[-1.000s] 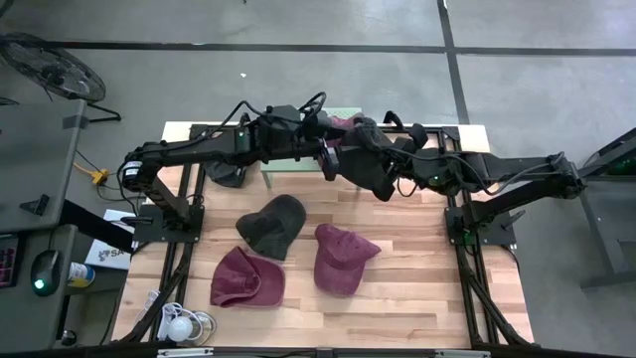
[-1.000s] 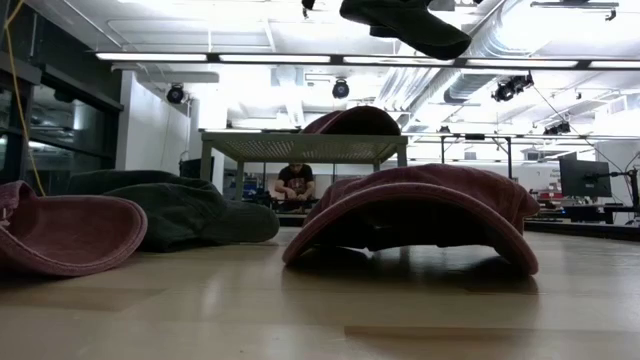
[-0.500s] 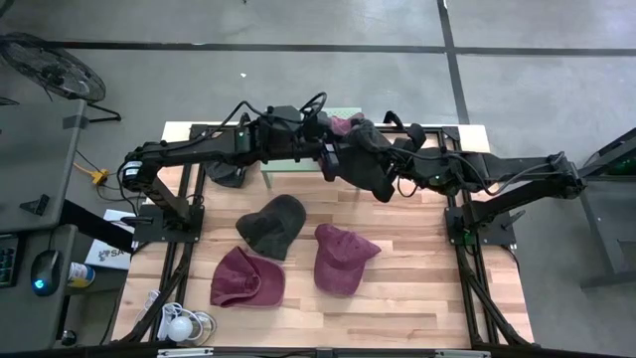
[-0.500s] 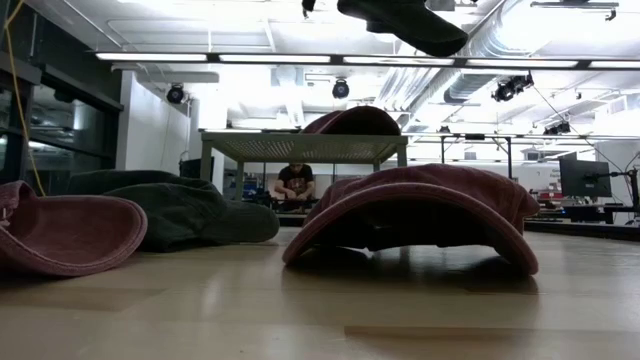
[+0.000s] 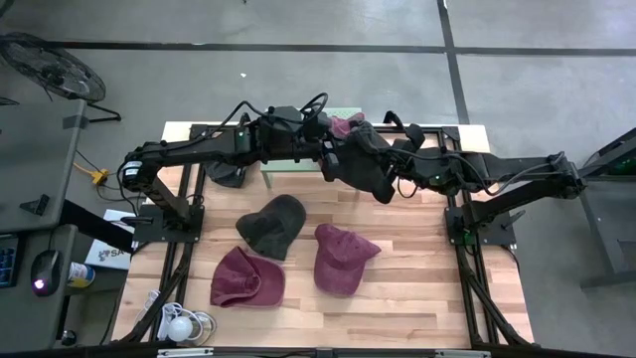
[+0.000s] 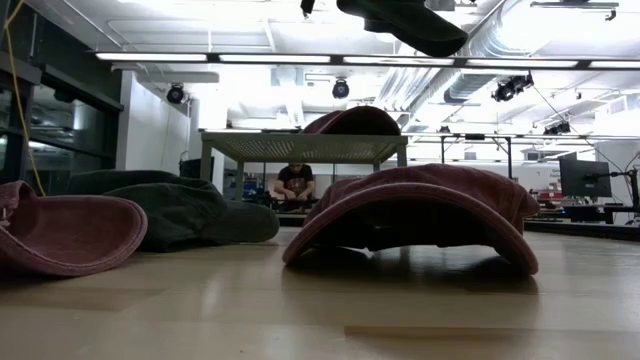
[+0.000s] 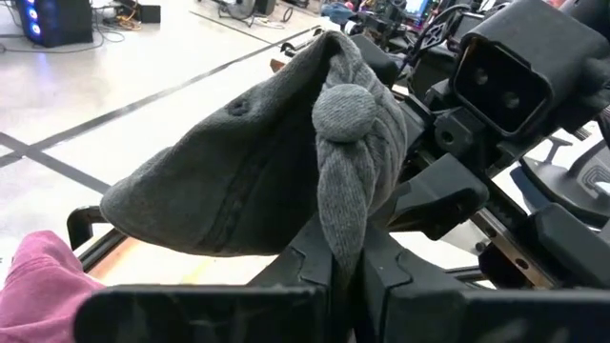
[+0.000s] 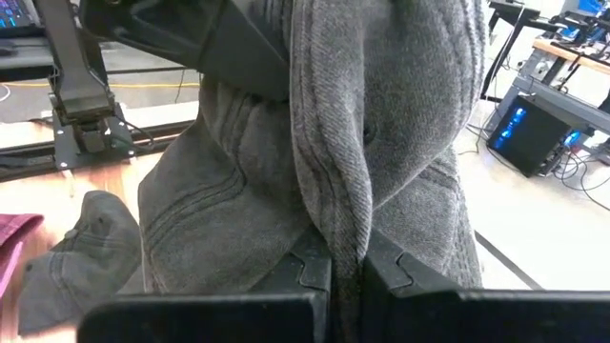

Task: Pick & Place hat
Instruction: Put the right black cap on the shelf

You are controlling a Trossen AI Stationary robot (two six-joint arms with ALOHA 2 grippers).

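A grey hat (image 5: 366, 164) is held in the air over the far middle of the table (image 5: 417, 298), pinched between both grippers. The left gripper (image 7: 350, 262) is closed on a fold of the hat's crown, just below the top button (image 7: 345, 107), as seen in the left wrist view. The right gripper (image 8: 345, 267) is closed on another fold of the same hat, the cloth being squeezed between its fingers (image 8: 310, 262). In the high view the two arms are seen to meet at the hat, the left arm (image 5: 199, 151) reaching in from the left and the right arm (image 5: 497, 177) from the right. A maroon hat (image 5: 343, 123) is lying on a pale green rack (image 5: 343, 112) at the far edge, just beyond the held hat. On the table nearer the front, a dark hat (image 5: 270, 225), a maroon hat on the left (image 5: 246, 277) and a maroon hat on the right (image 5: 341, 258) are lying close together. Another dark hat (image 5: 228, 176) is lying at the far left under the left arm. A person (image 6: 295, 182) is seen seated in the room beyond, in the low view.
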